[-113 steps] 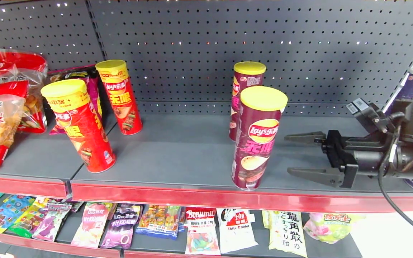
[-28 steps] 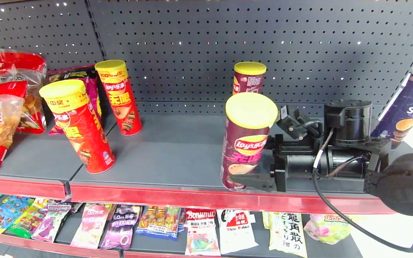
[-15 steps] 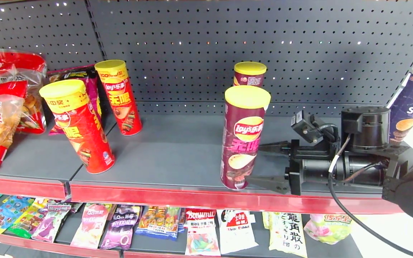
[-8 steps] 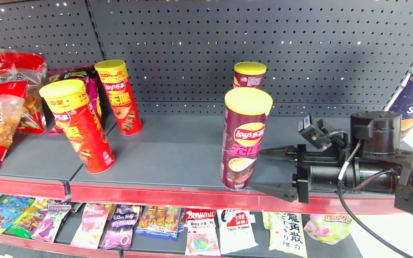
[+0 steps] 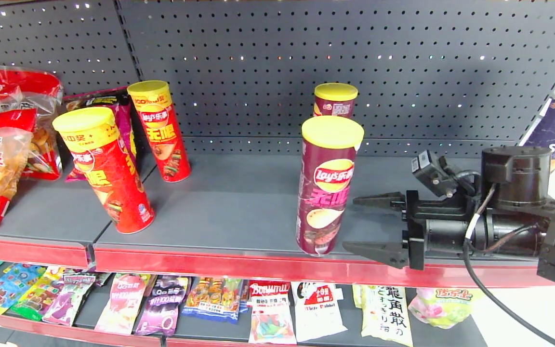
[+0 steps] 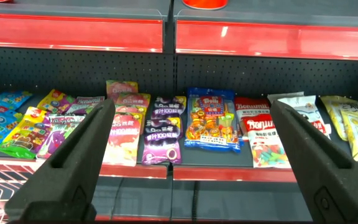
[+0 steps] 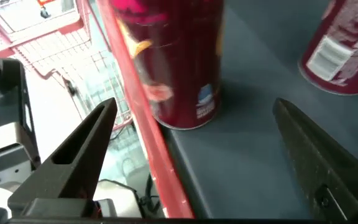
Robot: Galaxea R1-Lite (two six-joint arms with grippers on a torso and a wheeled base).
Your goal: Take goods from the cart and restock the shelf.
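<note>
Bright overhead light; glare on shelf edge point(image 5: 258, 266); soft shadows.

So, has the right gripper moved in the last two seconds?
Yes. The right gripper has drawn back to the right along the red shelf edge: its open fingers, earlier around the front purple chip can, now end beside it.

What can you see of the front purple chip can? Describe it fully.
The front purple chip can is a tall cylinder with a yellow lid and a glossy printed wrap showing a chip. It stands upright near the front edge of the grey shelf, ahead of a second purple can. The open right gripper sits beside it, not touching.
</note>
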